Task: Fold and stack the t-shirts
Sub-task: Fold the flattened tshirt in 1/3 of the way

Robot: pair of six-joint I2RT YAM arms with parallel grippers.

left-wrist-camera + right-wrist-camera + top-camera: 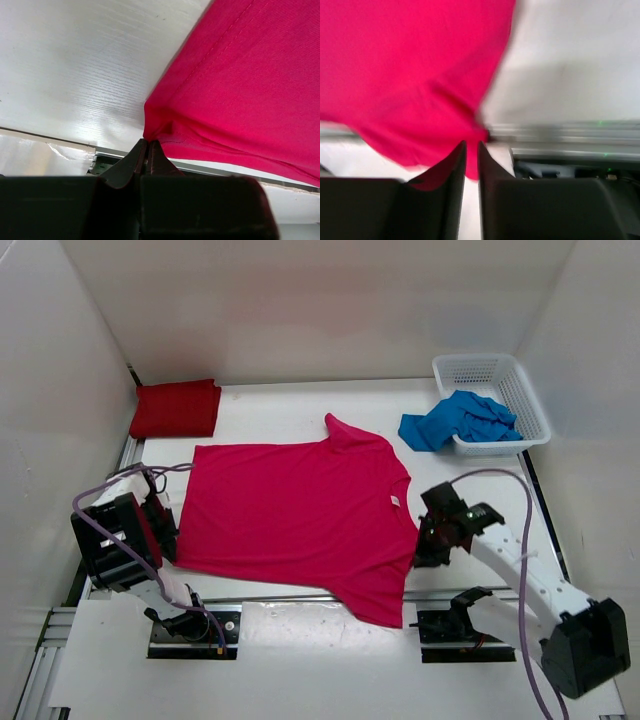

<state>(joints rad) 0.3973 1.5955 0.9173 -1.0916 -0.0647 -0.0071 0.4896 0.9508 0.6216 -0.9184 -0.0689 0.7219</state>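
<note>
1. Top view:
   - The pink shirt (300, 510) is spread flat mid-surface (260, 420), with the hem to the left, the collar to the right and one sleeve toward each long edge.
   - The left gripper (168, 540) is at the near hem corner.
   - The right gripper (425, 550) is at the near shoulder, just beside the collar.
   - The dark red shirt (175, 408) is folded in the far-left corner, so one looks done.
   - The blue shirt (455, 422) spills out of the basket (480, 370) at far right and is not started.
   - I judge this as the first fold of shirt two, at the grasp stage.

2. Left wrist view:
   - The left gripper (148, 146) has its jaws shut tight on the hem corner of the pink shirt (240, 85).
   - The cloth bunches into the tips, with bare surface (75, 65) behind. The hold looks solid.

3. Right wrist view (blurred):
   - The right gripper (471, 147) has its jaws drawn down narrow with nothing between them; the pink shirt (405, 75) lies beneath.
   - The fabric runs on beneath the tips, so it reads as not pinched, but the blur keeps me from calling it certain.
   - Pale surface (570, 60) lies beyond.

4. Next move, my read:
   - Move the right gripper to the collar and grasp there, while the left keeps the hem corner.
   - The arms must then rise and travel in step, keeping the edge taut. If the right pinch is shallow, that end drops and the fold skews.

5. In the way:
   - Nothing lies on the pink shirt.
   - The dark red shirt sits near the far hem corner, so don't overshoot into it.
   - The basket and the blue shirt are well apart from the fold path.
   - The near sleeve trails past the surface's front edge and may drag on the lift.
</note>
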